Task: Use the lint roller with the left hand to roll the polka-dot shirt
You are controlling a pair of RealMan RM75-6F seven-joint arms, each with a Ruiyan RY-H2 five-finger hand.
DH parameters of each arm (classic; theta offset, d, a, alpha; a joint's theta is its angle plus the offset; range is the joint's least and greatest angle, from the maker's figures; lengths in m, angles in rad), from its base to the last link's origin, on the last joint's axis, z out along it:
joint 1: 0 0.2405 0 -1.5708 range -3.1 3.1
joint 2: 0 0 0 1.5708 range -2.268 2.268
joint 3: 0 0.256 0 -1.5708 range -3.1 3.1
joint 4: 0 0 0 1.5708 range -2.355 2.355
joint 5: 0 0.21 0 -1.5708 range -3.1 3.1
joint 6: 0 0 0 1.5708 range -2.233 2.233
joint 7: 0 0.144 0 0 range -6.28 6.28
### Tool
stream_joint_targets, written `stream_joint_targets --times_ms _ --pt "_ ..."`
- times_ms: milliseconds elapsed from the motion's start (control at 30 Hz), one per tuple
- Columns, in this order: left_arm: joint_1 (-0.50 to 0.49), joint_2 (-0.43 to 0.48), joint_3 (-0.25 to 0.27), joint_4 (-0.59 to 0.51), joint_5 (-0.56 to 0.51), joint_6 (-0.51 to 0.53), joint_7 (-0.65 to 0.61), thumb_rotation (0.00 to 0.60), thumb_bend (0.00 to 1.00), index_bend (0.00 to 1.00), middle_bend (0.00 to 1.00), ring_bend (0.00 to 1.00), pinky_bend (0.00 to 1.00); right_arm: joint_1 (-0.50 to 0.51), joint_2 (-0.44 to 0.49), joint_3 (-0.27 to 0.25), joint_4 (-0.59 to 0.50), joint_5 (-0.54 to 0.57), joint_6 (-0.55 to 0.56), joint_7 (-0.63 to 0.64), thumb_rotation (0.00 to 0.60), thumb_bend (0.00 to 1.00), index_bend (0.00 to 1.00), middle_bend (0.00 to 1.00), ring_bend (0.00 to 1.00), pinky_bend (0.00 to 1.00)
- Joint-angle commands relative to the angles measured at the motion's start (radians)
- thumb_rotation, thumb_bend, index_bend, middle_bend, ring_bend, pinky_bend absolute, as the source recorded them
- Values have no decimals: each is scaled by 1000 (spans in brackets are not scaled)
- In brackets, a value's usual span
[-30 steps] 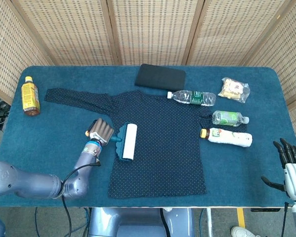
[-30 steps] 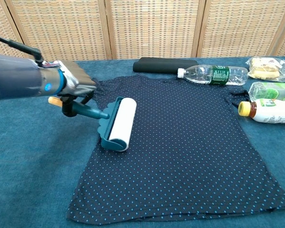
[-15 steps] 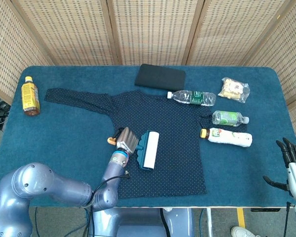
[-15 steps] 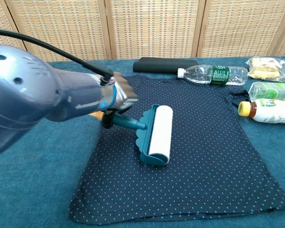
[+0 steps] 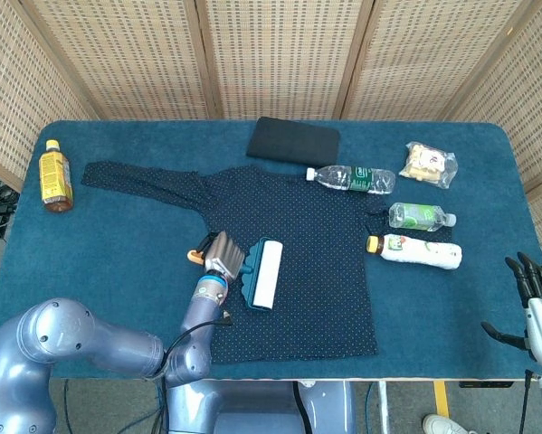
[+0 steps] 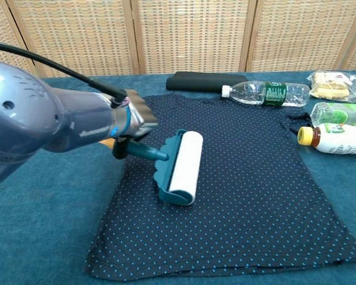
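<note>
The polka-dot shirt (image 6: 237, 190), spread flat on the blue bench (image 5: 99, 244), could be dragged into bunched folds if the lint roller (image 6: 180, 166), gripped by the closed fingers (image 6: 143, 116) of the left hand (image 6: 133, 122), is pressed too hard, while the idle right hand (image 5: 533, 303) is kept open.

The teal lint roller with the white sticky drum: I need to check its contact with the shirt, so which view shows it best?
The chest view: the teal lint roller with the white sticky drum appears large, lying on the polka-dot shirt, its handle gripped by the left hand. The head view shows the roller from above, smaller, with the handle mostly hidden.
</note>
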Motion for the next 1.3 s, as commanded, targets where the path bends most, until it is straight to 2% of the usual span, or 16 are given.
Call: stream_joint_targets --times_ms 33,267,400,567,833,1300 --pt "28 38 30 -21 11 8 -14 600 760 924 847 675 649 0 -2 -2 -1 -3 0 -6 600 81 10 0 0 0" --pt "96 154 100 -83 44 1 -57 600 761 924 848 675 649 -1 -7 -7 -7 -14 8 -29 600 81 9 0 0 0" --pt "129 211 121 -110 63 -17 -95 600 760 924 848 675 649 -1 -10 -10 -12 -20 9 -41 600 81 10 0 0 0" --pt "145 217 127 -102 84 -47 -119 600 760 924 848 675 649 0 -12 -13 -15 -23 9 -46 600 81 10 0 0 0" --pt "112 140 81 -59 54 -46 -95 600 764 927 853 682 650 0 -9 -8 -9 -13 4 -28 600 81 9 0 0 0" --pt "-11 7 -63 10 -65 -10 22 600 765 928 854 683 651 5 -9 -2 12 14 -20 0 600 81 11 0 0 0"
